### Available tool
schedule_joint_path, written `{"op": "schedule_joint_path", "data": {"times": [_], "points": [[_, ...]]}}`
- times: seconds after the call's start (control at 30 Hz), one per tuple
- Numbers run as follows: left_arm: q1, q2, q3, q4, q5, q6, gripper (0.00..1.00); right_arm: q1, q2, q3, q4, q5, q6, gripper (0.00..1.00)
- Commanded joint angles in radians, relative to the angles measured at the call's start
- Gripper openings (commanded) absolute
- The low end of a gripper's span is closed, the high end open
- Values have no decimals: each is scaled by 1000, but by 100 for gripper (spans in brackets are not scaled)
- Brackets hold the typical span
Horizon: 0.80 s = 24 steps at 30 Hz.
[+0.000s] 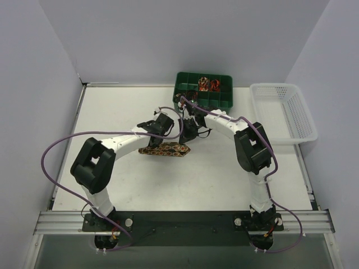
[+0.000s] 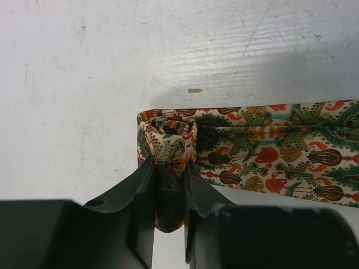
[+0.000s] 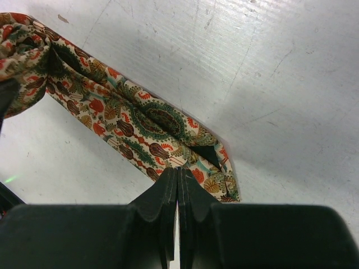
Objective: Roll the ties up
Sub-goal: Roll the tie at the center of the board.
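One patterned brown-gold tie [image 1: 166,149] lies flat on the white table between the two arms. Its left end is wound into a small coil [image 2: 171,137]. My left gripper [image 2: 169,162] is shut on that coil, one finger on each side. The rest of the tie [image 2: 269,151] runs flat to the right. In the right wrist view the tie [image 3: 140,123] ends in a pointed tip near my right gripper [image 3: 178,170]. That gripper is shut, its fingertips resting at the tie's edge beside the tip. From above, the left gripper [image 1: 151,140] and right gripper [image 1: 188,141] stand over opposite ends.
A green compartment bin [image 1: 185,89] stands at the back of the table, with rolled ties [image 1: 208,84] in its cells. A white plastic basket [image 1: 283,112] sits at the right edge. Purple cables loop along both arms. Grey walls enclose the table.
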Motion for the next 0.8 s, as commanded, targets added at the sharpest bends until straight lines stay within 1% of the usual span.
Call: {"op": "schedule_joint_path", "data": {"times": [0.0,0.13,0.17,0.23,0.27,0.4,0.57,0.7,0.77], "points": [[-50,40,57,-35,-47,-14,5,-8,-35,-12,-21,18,-5,1],[-76,62,69,-38,-35,-26,15,-8,-34,-12,-23,19,-3,2],[-81,63,70,-38,-34,-30,23,-9,-31,-10,-21,19,-3,2],[-91,63,71,-35,-30,-40,32,-8,-29,-10,-21,18,-3,2],[-97,62,71,-33,-29,-46,42,-8,-29,-7,-21,18,-3,2],[-108,54,71,-24,-14,-66,57,-8,-23,-3,-21,13,-2,2],[-111,37,66,-5,23,-83,62,-8,-19,-4,-23,13,-2,2],[-113,-18,35,34,45,-99,65,-8,-22,0,-21,9,0,2],[-111,-46,25,47,46,-102,69,-5,-25,10,-21,2,1,2]]}}
